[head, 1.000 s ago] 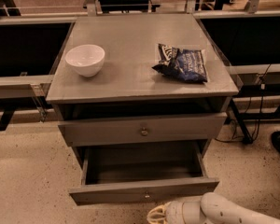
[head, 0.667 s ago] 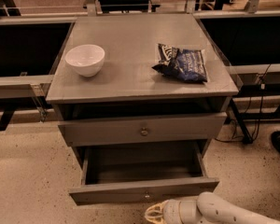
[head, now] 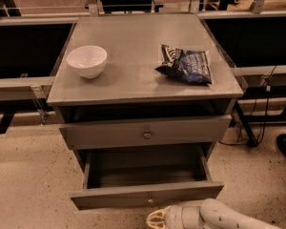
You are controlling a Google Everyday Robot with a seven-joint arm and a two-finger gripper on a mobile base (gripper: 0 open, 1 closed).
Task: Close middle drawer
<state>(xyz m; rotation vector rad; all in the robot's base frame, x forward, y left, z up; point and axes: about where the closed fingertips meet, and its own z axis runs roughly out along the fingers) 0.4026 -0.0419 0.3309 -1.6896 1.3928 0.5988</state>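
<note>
Gripper [head: 157, 219] at floor level; it is shut. Middle drawer [head: 109, 197] pulled open, front panel just beyond it.

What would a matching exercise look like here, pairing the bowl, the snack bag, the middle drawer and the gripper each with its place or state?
Things:
1. white bowl
2. blue snack bag
3. middle drawer
4. gripper

Places or states:
A. pulled far out, dark box exposed
B. on the cabinet top, picture's left
C. low at the picture's bottom edge, just in front of the open drawer
D. on the cabinet top, picture's right

Pairs: 1-B, 2-D, 3-A, 4-C
</note>
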